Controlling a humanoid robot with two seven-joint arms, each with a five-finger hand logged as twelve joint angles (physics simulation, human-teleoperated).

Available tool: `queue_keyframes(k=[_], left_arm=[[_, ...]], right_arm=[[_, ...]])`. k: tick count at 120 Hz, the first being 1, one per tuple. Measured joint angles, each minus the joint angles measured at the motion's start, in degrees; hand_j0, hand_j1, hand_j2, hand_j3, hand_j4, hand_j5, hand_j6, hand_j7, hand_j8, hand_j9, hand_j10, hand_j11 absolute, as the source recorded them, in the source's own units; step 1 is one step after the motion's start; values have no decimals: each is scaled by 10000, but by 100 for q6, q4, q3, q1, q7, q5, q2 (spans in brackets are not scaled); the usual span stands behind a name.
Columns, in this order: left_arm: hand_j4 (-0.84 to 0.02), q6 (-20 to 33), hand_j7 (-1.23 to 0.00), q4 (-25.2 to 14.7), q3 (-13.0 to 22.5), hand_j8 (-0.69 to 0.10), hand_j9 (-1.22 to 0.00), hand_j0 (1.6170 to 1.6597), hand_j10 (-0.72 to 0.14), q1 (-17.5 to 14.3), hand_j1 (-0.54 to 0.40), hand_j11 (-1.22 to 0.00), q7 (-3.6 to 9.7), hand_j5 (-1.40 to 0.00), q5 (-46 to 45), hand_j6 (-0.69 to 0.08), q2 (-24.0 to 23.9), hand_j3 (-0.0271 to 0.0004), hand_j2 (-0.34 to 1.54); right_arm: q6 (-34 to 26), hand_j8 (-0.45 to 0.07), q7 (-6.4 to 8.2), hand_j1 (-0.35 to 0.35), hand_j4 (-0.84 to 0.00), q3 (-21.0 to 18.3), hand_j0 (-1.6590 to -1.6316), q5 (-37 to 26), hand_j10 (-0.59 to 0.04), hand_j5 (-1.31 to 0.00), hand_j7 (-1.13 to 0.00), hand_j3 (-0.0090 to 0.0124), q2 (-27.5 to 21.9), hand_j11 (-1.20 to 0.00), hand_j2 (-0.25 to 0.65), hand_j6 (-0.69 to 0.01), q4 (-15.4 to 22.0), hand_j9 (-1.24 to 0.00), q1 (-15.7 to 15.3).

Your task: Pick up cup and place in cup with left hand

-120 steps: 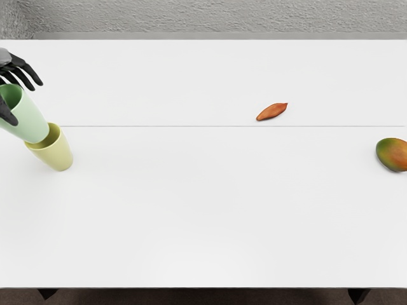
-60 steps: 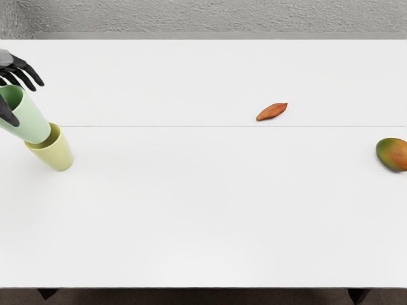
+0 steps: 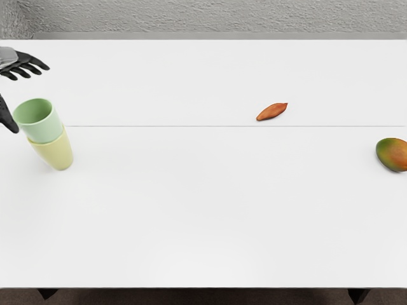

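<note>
The green cup (image 3: 48, 130) sits in the yellow cup (image 3: 56, 154), with its mouth up and its low part tucked inside. That makes 2 cups in 1 stack. I think the yellow cup is there to hold the green cup up, so it can stand without help. The 2 cups line up pretty well, but I can't see how deep the green cup goes.

The left hand (image 3: 18, 61) is up past the yellow cup, near the side edge of what I can see. It is wide open and has hold of nothing. Its long fingers reach over behind the green cup, and its thumb (image 3: 6, 117) is on the near side, right by the green rim. I can't tell if the thumb touches it. I guess the hand is wide like that so the cup can stay put when the hand goes away.

The job looks just about done to me. The hand should back off gently, because a bump from the thumb could tip the stack.

A little orange pod (image 3: 272, 112) lies well to the right of the yellow cup. A mango (image 3: 393, 154) is even farther that way. Both lie on the white table (image 3: 203, 210), and neither gets in the hand's way.
</note>
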Motion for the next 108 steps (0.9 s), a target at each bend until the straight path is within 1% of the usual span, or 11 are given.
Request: queue_keyframes(k=[10,18,22,28,32,40,47,59,74,100,108], left_arm=[[-1271,-134,-1544,-20,-73,-1295,-1537,16580,-1256,-7,2150,-1533,-175,-1550,-31,-1288,-43,0,313],[-1008,-191,-1197,-43,-128,-1030,-1190,16580,-994,-4,2458,-1187,-289,-1203,-93,-1027,-10,0,243],[-909,-221,-1062,-52,-147,-930,-1056,16580,-895,-7,2579,-1052,-369,-1068,-207,-928,12,0,217],[-785,-373,-898,-65,-182,-805,-892,16580,-772,-19,2722,-889,-574,-904,-657,-805,107,0,181],[-721,-543,-810,-70,-258,-741,-804,16580,-708,-19,2803,-800,-676,-816,-1027,-742,180,0,165],[-601,-837,-660,-77,-439,-620,-654,16580,-590,-12,2933,-650,-815,-665,-1507,-621,223,0,133],[-518,-986,-558,-80,-533,-536,-553,16580,-509,-21,3020,-549,-896,-563,-1735,-537,227,0,111],[-420,-1122,-439,-83,-623,-436,-435,16580,-413,-25,3122,-431,-962,-444,-1919,-438,221,0,84],[-347,-1192,-353,-79,-701,-363,-349,16580,-342,4,3195,-346,-986,-358,-2014,-364,219,0,64],[-284,-1459,-286,50,-735,-297,-282,16580,-280,-4,3250,-279,-942,-289,-2660,-299,-37,0,46],[-270,-1483,-275,96,-736,-282,-272,16580,-267,48,3256,-269,-938,-279,-2783,-284,-79,0,43]], right_arm=[[0,-5,0,-3491,-4,-1,-16581,0,-3,-1,0,0,0,0,0,-6,0,0,0],[1,-5,0,-3491,-4,-1,-16581,0,-3,-1,0,0,0,0,0,-6,0,0,0],[0,-5,0,-3491,-4,-1,-16581,0,-3,-1,0,0,0,0,0,-6,0,0,0],[1,-5,0,-3491,-4,-1,-16581,0,-4,-1,0,0,0,0,0,-7,0,0,0],[1,-5,0,-3491,-4,-1,-16581,0,-3,-1,0,0,0,0,0,-6,0,0,0],[1,-5,0,-3491,-4,-1,-16581,0,-3,-1,0,0,0,0,0,-6,0,0,0],[1,-5,0,-3491,-4,-1,-16581,0,-3,-1,0,0,0,0,0,-6,0,0,0],[1,-5,0,-3491,-4,-1,-16581,0,-3,-1,0,0,0,0,0,-6,0,0,1],[1,-5,1,-3491,-4,-1,-16581,0,-3,-1,0,0,0,0,0,-6,-1,0,1],[0,-5,0,-3491,-4,-1,-16581,0,-3,-1,0,0,0,0,0,-6,0,0,1],[0,-5,0,-3491,-4,-1,-16581,0,-4,-1,0,0,0,0,0,-6,-1,0,0]])
